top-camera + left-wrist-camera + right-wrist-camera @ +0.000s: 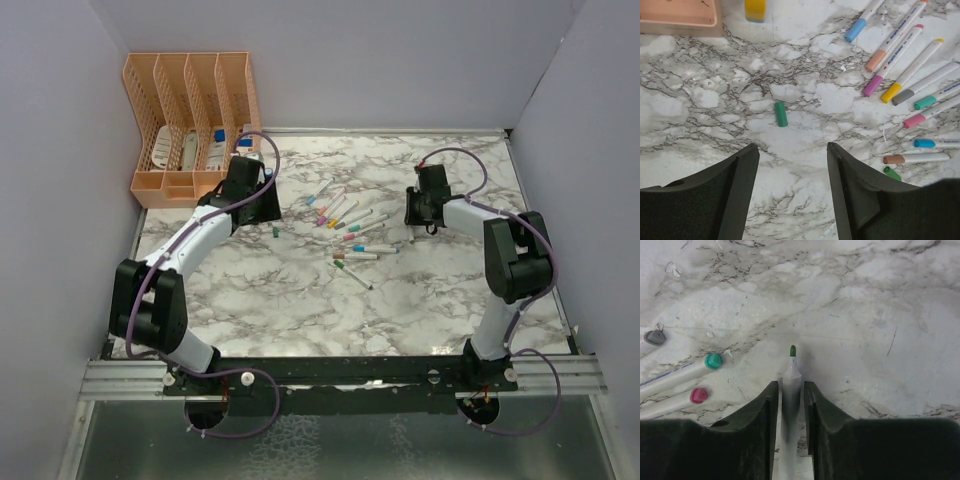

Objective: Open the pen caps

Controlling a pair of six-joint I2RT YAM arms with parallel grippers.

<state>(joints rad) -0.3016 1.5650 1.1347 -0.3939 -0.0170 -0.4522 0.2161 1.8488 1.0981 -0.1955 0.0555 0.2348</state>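
A loose green pen cap (781,114) lies on the marble table (700,100), just ahead of my left gripper (792,147), which is open and empty above it; the cap also shows in the top view (275,231). A cluster of capped pens (350,232) lies mid-table, with blue (856,31), orange (875,61), pink (873,86) and yellow (891,93) caps on. My right gripper (790,385) is slightly open around a white pen barrel (791,377) whose bare green tip (792,350) points past the fingers. Teal (713,361) and pink (699,395) capped pens lie to its left.
An orange slotted organizer (190,120) with white items stands at the back left, close behind the left gripper (262,208). A yellow-bottomed bottle (755,9) stands beside its tray. The right gripper (412,222) is right of the pens. Grey walls enclose the table.
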